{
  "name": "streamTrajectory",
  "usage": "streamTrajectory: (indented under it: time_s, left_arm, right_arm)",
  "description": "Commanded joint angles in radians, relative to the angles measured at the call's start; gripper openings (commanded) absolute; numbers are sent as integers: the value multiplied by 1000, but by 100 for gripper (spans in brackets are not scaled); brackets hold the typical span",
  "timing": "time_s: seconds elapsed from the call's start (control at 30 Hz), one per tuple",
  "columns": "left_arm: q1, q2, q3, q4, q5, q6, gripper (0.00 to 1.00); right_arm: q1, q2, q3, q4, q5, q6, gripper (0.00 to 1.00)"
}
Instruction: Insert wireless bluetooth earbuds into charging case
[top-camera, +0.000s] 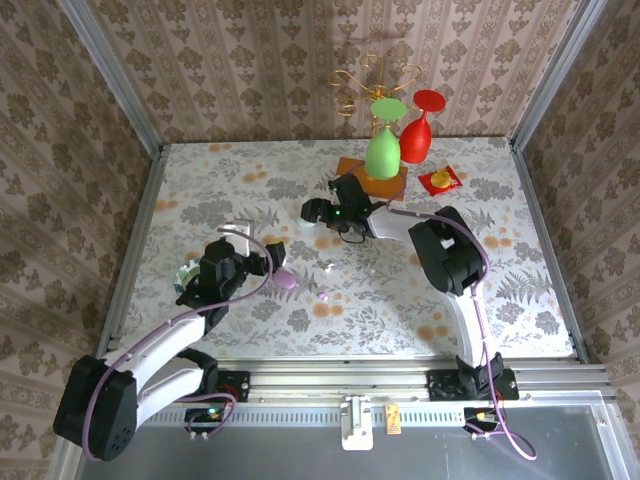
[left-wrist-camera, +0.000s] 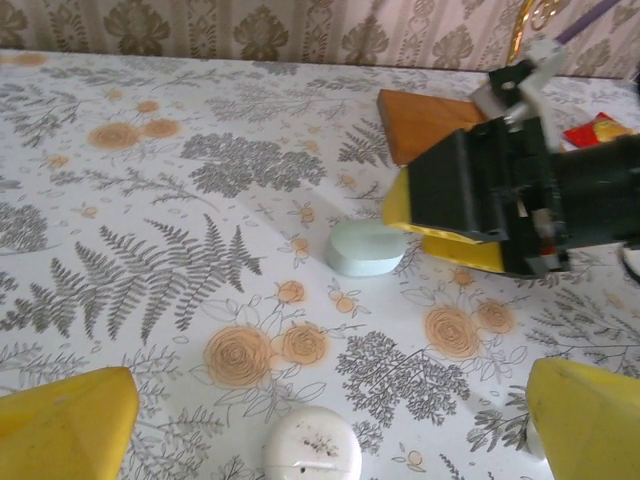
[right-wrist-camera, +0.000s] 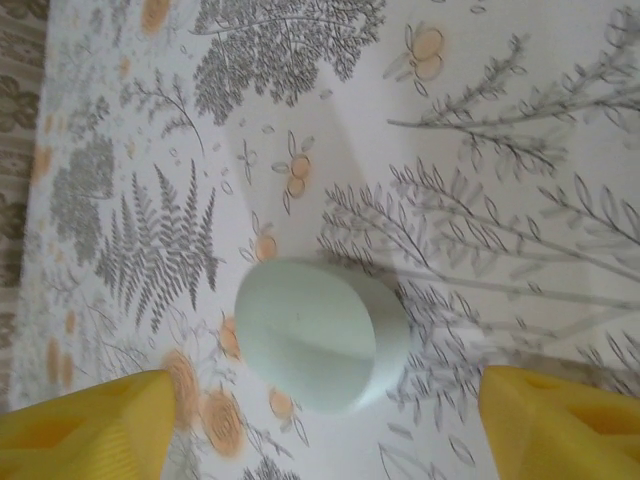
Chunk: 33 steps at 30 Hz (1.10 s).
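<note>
A pale green oval case (right-wrist-camera: 320, 335) lies shut on the flowered table, and it also sits mid-table in the left wrist view (left-wrist-camera: 365, 247). My right gripper (right-wrist-camera: 320, 425) stands open around it, its yellow fingers (right-wrist-camera: 85, 425) well apart from the case on both sides. From above, the right gripper (top-camera: 312, 212) reaches left across the table's middle. My left gripper (left-wrist-camera: 325, 428) is open with a white oval case (left-wrist-camera: 312, 445) lying between its fingertips, untouched. Two tiny earbuds lie loose on the table, one whitish (top-camera: 327, 265) and one purple (top-camera: 322, 297).
A purple oval case (top-camera: 285, 279) lies beside the left gripper (top-camera: 265, 262). At the back a wooden board (top-camera: 372, 185) lies below a green glass (top-camera: 382, 155), with a red glass (top-camera: 418, 135), a gold stand (top-camera: 375, 75) and a red-yellow packet (top-camera: 440, 180) nearby. Walls enclose three sides.
</note>
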<state>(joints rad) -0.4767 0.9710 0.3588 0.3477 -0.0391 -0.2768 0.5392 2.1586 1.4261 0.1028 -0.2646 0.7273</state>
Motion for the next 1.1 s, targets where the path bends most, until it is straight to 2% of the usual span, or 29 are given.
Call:
streamTrajectory:
  time_s: [0.0, 0.27, 0.53, 0.67, 1.07]
  left_arm:
    - [-6, -20, 22, -39, -57, -29, 100]
    - [0, -34, 32, -52, -89, -16, 100]
    - [13, -57, 37, -89, -103, -18, 100]
    - [63, -86, 44, -135, -111, -28, 100]
    - [100, -124, 44, -167, -105, -30, 100]
  right_arm:
    - [43, -101, -48, -83, 80, -116, 84]
    - [138, -199, -135, -153, 115, -242, 87]
    - [224, -231, -139, -227, 174, -328, 87]
    - [282, -223, -109, -283, 202, -379, 86]
    - [298, -194, -82, -302, 192, -402, 84]
